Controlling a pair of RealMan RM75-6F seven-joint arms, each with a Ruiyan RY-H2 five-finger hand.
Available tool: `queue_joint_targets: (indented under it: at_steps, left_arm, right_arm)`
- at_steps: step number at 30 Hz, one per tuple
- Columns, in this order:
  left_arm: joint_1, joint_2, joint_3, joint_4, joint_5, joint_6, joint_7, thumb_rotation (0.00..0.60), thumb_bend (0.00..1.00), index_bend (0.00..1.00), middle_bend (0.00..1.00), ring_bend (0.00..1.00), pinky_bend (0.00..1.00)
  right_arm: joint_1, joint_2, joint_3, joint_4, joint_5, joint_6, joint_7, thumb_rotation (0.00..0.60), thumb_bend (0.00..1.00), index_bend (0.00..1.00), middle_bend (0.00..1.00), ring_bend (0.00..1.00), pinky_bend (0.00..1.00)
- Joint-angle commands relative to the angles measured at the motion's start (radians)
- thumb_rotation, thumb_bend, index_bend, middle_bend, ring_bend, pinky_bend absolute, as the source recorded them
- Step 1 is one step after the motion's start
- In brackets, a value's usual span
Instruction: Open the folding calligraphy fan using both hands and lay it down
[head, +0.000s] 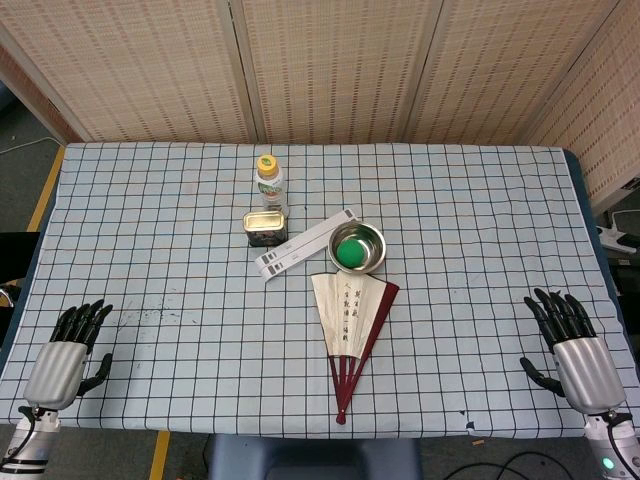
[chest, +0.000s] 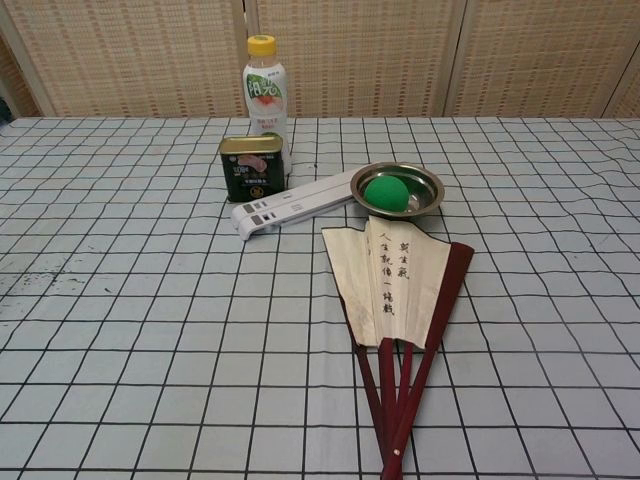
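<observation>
Fan (head: 352, 325) btwn hands, well apart, untouched

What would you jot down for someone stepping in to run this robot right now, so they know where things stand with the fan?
Left hand: open, holding nothing, at the table's near left edge.
Right hand: open, holding nothing, at the near right edge.
Fan: lies flat mid-table, only partly spread, calligraphy up, pivot toward the robot; neither hand touches it.
Just beyond its paper edge: metal bowl holding a green ball, a white strip, a tin and a bottle.
Done: fan lying down, partly open.
Left: judge whether to spread it wider with both hands, then lay it back down.
</observation>
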Motion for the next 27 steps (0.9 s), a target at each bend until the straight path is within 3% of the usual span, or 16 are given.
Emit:
queue_joint_targets:
  at_steps: [1,8,15,19,27]
  left_arm:
    - [-0.002,-0.005,-0.002,0.002,0.011,0.008,-0.005,0.600,0.47,0.00,0.00,0.00,0.05]
    - [-0.007,-0.008,-0.004,0.007,0.029,0.021,-0.045,0.600,0.47,0.00,0.00,0.00,0.05]
    - [-0.009,0.008,0.001,-0.012,0.024,0.008,-0.062,0.600,0.47,0.00,0.00,0.00,0.05]
    - [-0.009,0.021,0.007,-0.022,0.022,-0.002,-0.069,0.600,0.47,0.00,0.00,0.00,0.05]
    - [-0.008,0.033,0.007,-0.036,0.011,-0.010,-0.071,0.600,0.47,0.00,0.00,0.00,0.05]
  right_arm:
    - [0.002,-0.001,-0.003,0.002,-0.005,-0.003,0.000,0.600,0.20,0.00,0.00,0.00,0.00]
    - [0.035,-0.036,-0.004,0.038,-0.045,-0.029,-0.023,0.600,0.20,0.01,0.00,0.00,0.00]
    - [0.172,-0.140,0.017,0.106,-0.102,-0.182,-0.101,0.600,0.20,0.27,0.00,0.00,0.00]
    - [0.259,-0.248,0.026,0.179,-0.112,-0.285,-0.099,0.600,0.20,0.37,0.00,0.00,0.00]
    - [0.362,-0.412,0.036,0.297,-0.115,-0.381,-0.162,0.600,0.20,0.42,0.00,0.00,0.00]
